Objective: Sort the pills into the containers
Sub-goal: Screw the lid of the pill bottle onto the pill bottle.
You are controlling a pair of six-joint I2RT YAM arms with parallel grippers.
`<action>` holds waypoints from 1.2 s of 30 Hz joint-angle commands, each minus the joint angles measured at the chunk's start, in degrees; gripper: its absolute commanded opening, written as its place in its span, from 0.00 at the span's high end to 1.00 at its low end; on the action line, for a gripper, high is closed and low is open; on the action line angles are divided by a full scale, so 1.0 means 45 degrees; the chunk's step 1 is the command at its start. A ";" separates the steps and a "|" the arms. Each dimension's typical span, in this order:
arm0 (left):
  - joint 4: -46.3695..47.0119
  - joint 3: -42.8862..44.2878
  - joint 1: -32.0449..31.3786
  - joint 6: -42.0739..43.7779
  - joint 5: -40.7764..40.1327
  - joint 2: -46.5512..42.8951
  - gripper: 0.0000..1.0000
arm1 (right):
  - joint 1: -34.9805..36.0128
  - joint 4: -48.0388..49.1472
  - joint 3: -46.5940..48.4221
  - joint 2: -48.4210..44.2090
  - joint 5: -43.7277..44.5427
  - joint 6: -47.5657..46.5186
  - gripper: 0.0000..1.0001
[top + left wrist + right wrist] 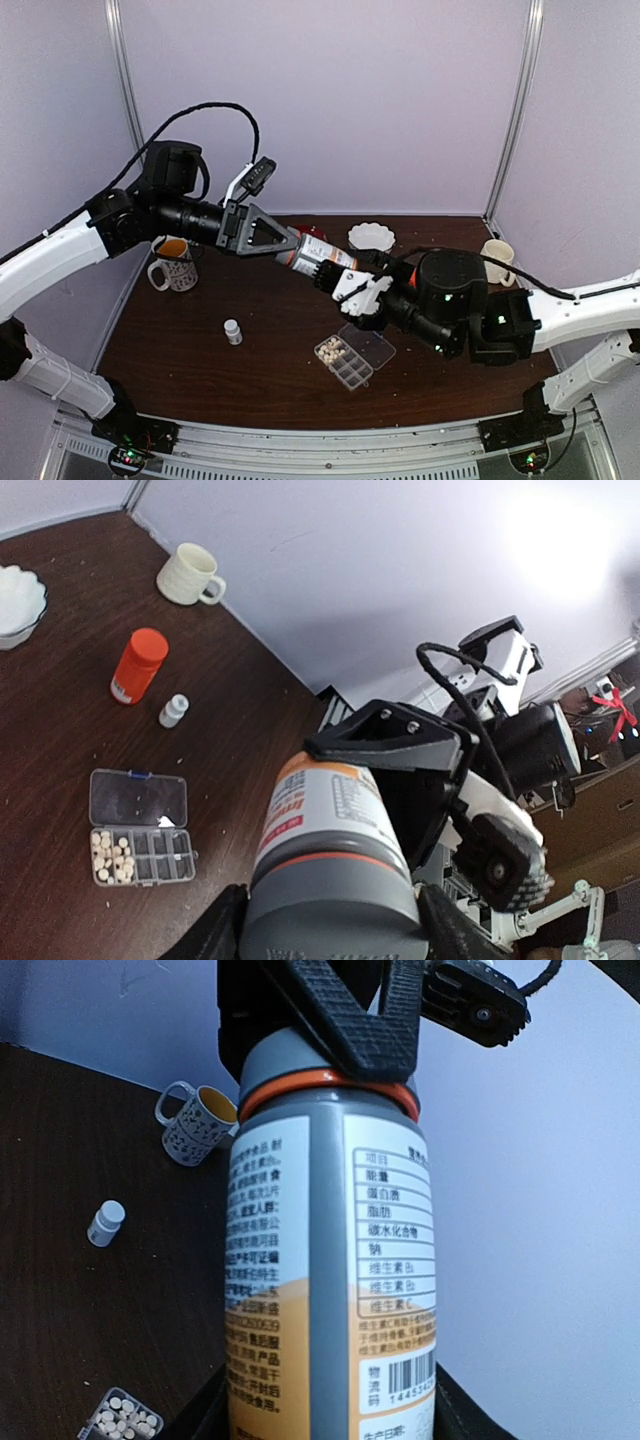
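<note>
Both arms raised. The left gripper (285, 247) is clamped on the grey cap end of a large white-and-orange labelled bottle (318, 262), and the right gripper (355, 283) is clamped on its other end. Bottle held tilted in the air over the dark brown desk (200, 380). Beneath, the flat clear plastic pill box (160, 855) lies with its lid open. The small cream pills (112, 852) sit at one end of it. A small white bottle (233, 331) stands apart to the left.
</note>
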 commanded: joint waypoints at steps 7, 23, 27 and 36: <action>0.1029 0.0102 -0.1374 0.4702 0.1983 0.0911 0.99 | -0.2288 -0.2184 0.1605 -0.1374 -1.2611 0.5252 1.00; 0.0077 -0.1055 -0.2147 1.8008 0.1020 -0.0231 1.00 | -0.4217 -0.1475 0.1828 -0.0708 -1.7555 0.9769 1.00; -0.0217 -0.1235 -0.2165 2.1363 0.0596 -0.0602 1.00 | -0.4366 -0.1338 0.1799 -0.0536 -1.7868 1.0590 1.00; -0.0791 -0.2192 -0.2362 2.8201 -0.1215 -0.1597 0.80 | -0.4469 -0.1208 0.1378 -0.0610 -1.7894 1.0961 1.00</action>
